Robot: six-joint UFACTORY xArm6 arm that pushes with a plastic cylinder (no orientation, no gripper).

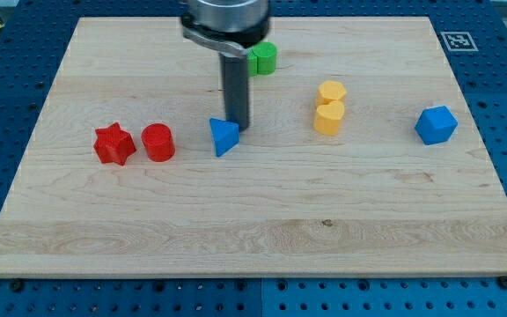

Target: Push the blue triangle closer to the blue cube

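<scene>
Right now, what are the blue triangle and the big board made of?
The blue triangle looks like plastic: one solid bright colour, smooth matte faces, though that's a guess from its look. The board looks like pale wood, with grain lines, plank seams and a small knot. My tip sits right at the triangle's upper right edge.

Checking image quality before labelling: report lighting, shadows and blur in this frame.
Camera view: even, soft light, no glare on the board; faint shadows under the blue triangle and blue cube; blocks sharp; my tip motion-blurred, the arm's top cropped.
</scene>
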